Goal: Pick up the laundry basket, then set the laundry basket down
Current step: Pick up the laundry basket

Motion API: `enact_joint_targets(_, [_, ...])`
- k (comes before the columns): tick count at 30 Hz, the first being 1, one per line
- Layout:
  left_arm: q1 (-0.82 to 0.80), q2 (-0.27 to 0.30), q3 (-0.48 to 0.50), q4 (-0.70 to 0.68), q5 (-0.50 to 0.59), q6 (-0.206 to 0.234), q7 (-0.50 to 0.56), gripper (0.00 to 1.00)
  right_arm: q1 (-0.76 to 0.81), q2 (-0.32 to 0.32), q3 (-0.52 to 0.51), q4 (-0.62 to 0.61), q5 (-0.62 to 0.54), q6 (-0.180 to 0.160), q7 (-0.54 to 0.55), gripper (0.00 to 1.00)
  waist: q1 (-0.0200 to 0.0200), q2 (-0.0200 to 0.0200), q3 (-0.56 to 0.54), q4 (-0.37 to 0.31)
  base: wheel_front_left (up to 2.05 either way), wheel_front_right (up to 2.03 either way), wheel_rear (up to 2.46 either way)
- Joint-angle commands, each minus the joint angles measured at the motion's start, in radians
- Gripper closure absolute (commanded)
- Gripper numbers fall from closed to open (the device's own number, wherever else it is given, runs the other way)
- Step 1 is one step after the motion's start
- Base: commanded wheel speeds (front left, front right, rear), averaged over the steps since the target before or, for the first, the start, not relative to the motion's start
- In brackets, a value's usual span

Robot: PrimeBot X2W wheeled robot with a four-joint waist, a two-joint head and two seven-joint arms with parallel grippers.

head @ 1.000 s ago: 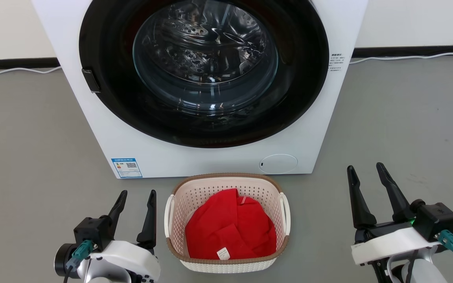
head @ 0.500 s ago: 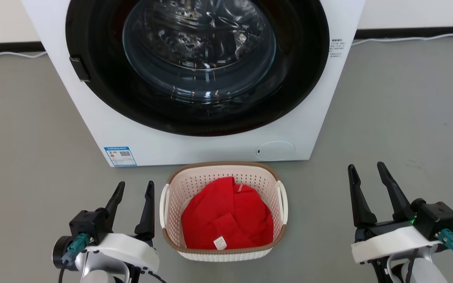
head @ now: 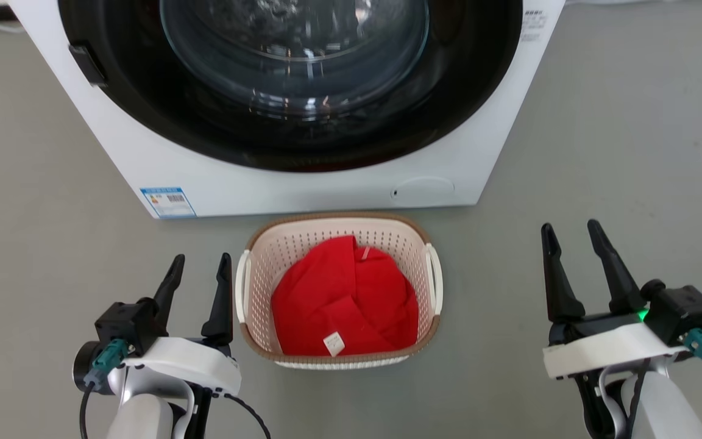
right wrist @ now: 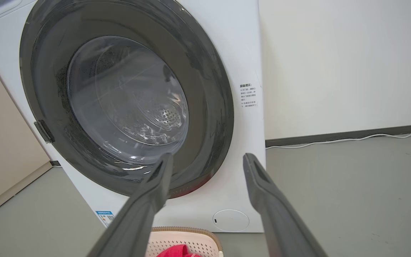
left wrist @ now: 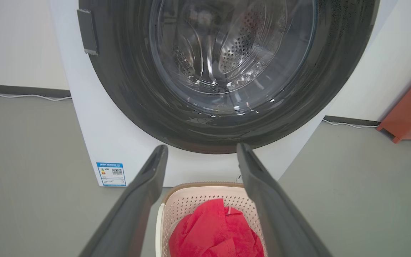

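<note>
Cream plastic laundry basket (head: pixel 302 244) sits between the 2 grippers: left gripper (head: pixel 201 258) just beside it, right gripper (head: pixel 570 225) well apart. Both spread, holding nothing.

Noted a plain grey floor (head: pixel 619 122), smooth and bare at both sides. Found a white washing machine (head: pixel 302 189) standing on it and, set just before the machine's front, the laundry basket (head: pixel 293 244), upright. Saw a thin white cable (right wrist: pixel 334 142) trailing along the wall's foot, and a red-orange object (left wrist: pixel 410 110) resting near the wall.
</note>
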Motion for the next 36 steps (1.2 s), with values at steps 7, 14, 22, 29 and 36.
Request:
enact_joint_targets(7, [-0.068,0.011,0.045,-0.027,0.019,-0.015,-0.009,0.00,-0.063,0.006,0.018,-0.030,0.002,0.007,-0.011,0.00,0.0000,0.0000,0.087,-0.006,0.00,0.00,0.00])
enact_joint_targets(14, [-0.114,0.011,0.058,-0.021,0.017,-0.024,-0.009,0.00,-0.101,0.014,0.008,-0.026,0.019,0.007,-0.011,0.00,0.0000,0.0000,0.174,-0.013,0.00,0.00,0.00])
enact_joint_targets(22, [-0.170,0.012,0.063,-0.012,0.026,-0.029,-0.009,0.00,-0.155,0.015,0.014,-0.005,0.023,0.007,-0.011,0.00,0.0000,0.0000,0.273,-0.007,0.00,0.00,0.00])
enact_joint_targets(29, [-0.228,0.020,0.062,0.015,0.031,-0.031,-0.009,0.00,-0.206,0.016,0.016,0.030,0.012,0.007,-0.011,0.00,0.0000,0.0000,0.343,0.011,0.00,0.00,0.00])
enact_joint_targets(36, [-0.310,0.040,0.054,0.072,0.031,-0.032,-0.009,0.00,-0.280,0.019,0.017,0.087,0.001,0.007,-0.011,0.00,0.0000,0.0000,0.431,0.020,0.00,0.00,0.00])
